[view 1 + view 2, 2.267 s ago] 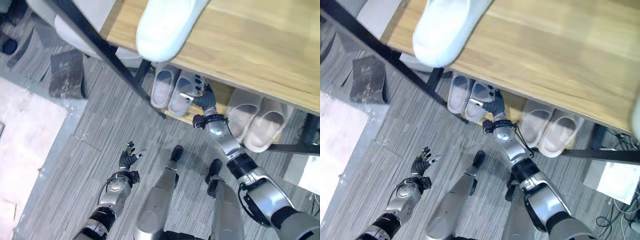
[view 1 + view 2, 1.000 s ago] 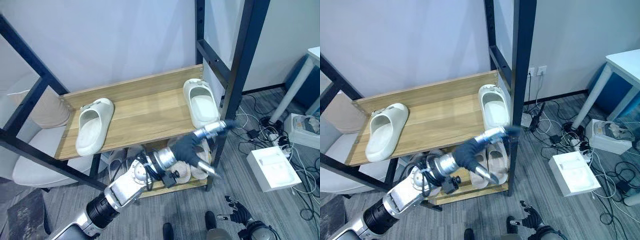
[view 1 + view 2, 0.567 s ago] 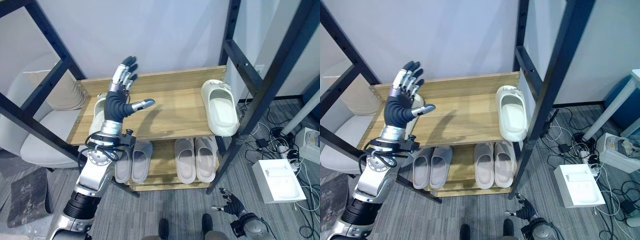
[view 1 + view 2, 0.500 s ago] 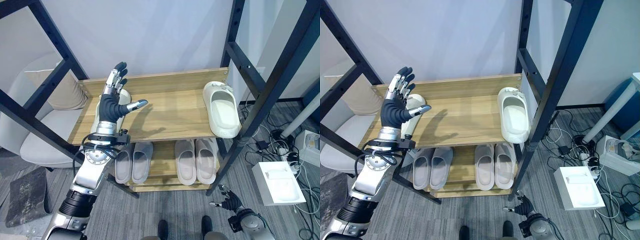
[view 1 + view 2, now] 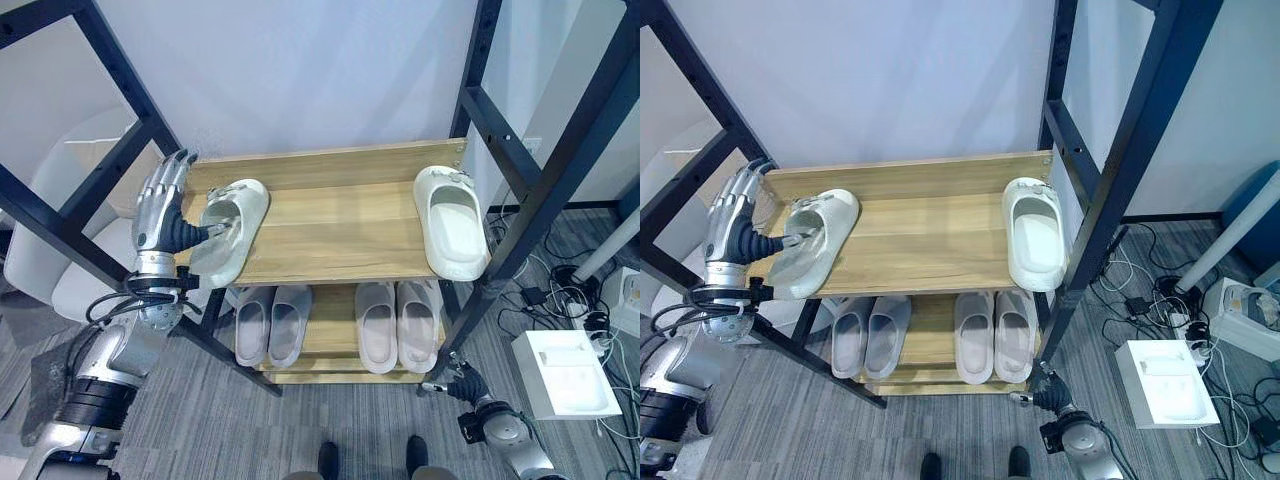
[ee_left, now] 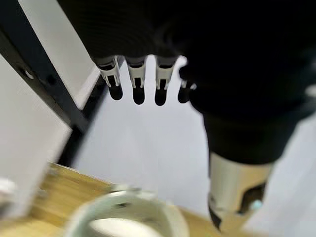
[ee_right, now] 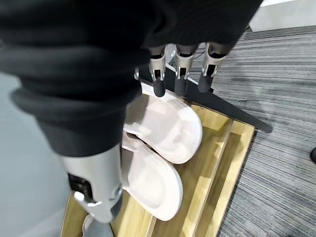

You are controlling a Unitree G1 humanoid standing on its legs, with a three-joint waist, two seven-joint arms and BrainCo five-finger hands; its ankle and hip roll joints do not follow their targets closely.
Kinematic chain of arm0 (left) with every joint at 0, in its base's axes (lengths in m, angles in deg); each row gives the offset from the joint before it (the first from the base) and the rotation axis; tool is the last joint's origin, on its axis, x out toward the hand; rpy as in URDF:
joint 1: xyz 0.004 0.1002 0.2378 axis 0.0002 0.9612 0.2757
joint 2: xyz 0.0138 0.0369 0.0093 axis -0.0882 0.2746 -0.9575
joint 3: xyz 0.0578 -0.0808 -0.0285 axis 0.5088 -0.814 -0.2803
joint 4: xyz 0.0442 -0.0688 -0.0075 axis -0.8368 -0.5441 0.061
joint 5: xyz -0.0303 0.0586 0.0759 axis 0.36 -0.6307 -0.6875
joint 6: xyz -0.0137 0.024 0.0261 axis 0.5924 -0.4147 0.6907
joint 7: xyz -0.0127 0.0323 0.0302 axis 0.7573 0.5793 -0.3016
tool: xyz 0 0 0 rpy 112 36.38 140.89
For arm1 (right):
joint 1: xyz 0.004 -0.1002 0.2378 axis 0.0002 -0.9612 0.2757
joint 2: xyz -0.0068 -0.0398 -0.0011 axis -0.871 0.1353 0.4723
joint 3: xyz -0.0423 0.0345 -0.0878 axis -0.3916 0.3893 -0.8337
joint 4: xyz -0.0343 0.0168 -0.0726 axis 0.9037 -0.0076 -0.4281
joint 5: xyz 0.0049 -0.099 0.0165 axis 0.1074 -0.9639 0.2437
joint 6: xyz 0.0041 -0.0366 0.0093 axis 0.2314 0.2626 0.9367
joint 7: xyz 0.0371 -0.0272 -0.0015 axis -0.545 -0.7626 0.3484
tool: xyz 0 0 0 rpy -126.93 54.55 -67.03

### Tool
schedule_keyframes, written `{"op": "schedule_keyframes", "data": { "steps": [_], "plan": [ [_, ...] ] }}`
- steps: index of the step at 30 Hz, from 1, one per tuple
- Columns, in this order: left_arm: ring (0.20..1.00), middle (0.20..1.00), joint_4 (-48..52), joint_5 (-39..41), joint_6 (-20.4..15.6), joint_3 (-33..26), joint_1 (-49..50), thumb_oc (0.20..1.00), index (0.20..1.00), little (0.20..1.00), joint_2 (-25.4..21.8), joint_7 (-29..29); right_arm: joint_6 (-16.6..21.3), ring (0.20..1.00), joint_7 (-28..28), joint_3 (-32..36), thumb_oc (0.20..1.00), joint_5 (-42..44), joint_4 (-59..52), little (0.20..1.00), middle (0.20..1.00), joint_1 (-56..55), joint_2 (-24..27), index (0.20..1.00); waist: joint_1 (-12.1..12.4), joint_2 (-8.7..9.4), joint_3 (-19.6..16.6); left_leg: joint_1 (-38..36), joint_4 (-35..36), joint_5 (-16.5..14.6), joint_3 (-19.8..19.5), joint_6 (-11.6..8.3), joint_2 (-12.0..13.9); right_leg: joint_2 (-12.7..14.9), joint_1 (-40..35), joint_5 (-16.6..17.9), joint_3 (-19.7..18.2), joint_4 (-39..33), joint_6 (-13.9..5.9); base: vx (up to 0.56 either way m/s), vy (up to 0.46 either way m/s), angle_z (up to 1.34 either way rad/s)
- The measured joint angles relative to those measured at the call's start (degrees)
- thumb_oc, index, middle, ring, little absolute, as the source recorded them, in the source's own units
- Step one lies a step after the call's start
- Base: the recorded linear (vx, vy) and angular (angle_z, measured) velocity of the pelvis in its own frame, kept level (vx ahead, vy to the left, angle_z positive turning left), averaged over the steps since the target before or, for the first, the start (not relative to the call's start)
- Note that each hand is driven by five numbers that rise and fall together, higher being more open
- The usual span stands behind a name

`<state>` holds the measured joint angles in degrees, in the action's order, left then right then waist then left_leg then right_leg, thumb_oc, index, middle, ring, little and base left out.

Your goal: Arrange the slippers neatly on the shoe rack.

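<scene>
Two white slippers lie on the rack's upper wooden shelf (image 5: pixel 330 235), the left slipper (image 5: pixel 232 230) angled by the left end and the right slipper (image 5: pixel 450 232) straight by the right end. My left hand (image 5: pixel 160 218) stands upright just outside the left slipper, fingers straight, its thumb (image 5: pixel 207 232) at the slipper's near side. The left wrist view looks past straight fingers (image 6: pixel 137 81) down onto that slipper (image 6: pixel 129 217). My right hand (image 5: pixel 462 384) hangs low by the rack's right front foot, open, facing the lower shelf's beige pair (image 7: pixel 165 148).
Two beige pairs (image 5: pixel 268 325) (image 5: pixel 400 325) fill the lower shelf. Black rack posts (image 5: pixel 130 150) (image 5: pixel 545 175) rise at both front corners. A pale chair (image 5: pixel 60 270) stands left of the rack. A white box (image 5: pixel 565 372) and cables lie on the floor at right.
The camera has shifted. My left hand has moved from in front of the left slipper to its outer left side, uncovering it. The right hand stays low by the rack's foot.
</scene>
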<state>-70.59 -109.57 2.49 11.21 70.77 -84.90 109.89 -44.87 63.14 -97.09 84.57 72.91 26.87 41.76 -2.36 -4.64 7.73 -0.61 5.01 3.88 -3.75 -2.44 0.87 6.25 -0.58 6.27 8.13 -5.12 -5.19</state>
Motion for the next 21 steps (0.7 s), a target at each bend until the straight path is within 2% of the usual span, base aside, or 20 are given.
{"op": "schedule_keyframes", "data": {
  "steps": [7, 11, 21],
  "plan": [
    [1.000, 1.000, -2.61, -8.59, 4.29, 3.21, -0.08, 1.000, 1.000, 1.000, 0.07, 2.05, 0.27, 1.000, -0.12, -0.09, 1.000, 0.53, -0.29, 1.000, 1.000, -1.31, -0.04, 1.000, -0.54, 0.15, -0.18, 0.98, -0.01, 0.13, 0.35, -0.01, 0.00, -0.01, 1.16, 0.12, -0.33, 0.00, 0.04, 0.01, 0.002, -0.01],
    [1.000, 1.000, -4.55, -10.12, 6.21, 3.41, -0.58, 1.000, 1.000, 1.000, 0.82, 4.27, 0.40, 1.000, -0.11, -0.06, 1.000, 2.25, -1.48, 1.000, 1.000, -2.06, -0.20, 1.000, -1.27, 0.34, -0.27, 1.07, -0.03, 0.13, 1.41, 0.30, -0.02, -0.06, 1.92, 0.32, -1.54, 0.00, 0.01, 0.02, 0.008, -0.14],
    [1.000, 1.000, -11.58, -11.18, 10.12, 5.96, -6.10, 1.000, 1.000, 1.000, 0.24, 4.76, 0.55, 1.000, -0.10, 0.01, 1.000, 4.43, -1.81, 1.000, 1.000, -3.73, -0.49, 1.000, -1.77, 0.87, -1.51, 2.84, 0.01, -0.15, 3.05, 0.16, -0.04, -0.03, 4.83, 0.45, -3.50, 0.01, 0.48, 0.02, 0.003, -0.09]
  ]
}}
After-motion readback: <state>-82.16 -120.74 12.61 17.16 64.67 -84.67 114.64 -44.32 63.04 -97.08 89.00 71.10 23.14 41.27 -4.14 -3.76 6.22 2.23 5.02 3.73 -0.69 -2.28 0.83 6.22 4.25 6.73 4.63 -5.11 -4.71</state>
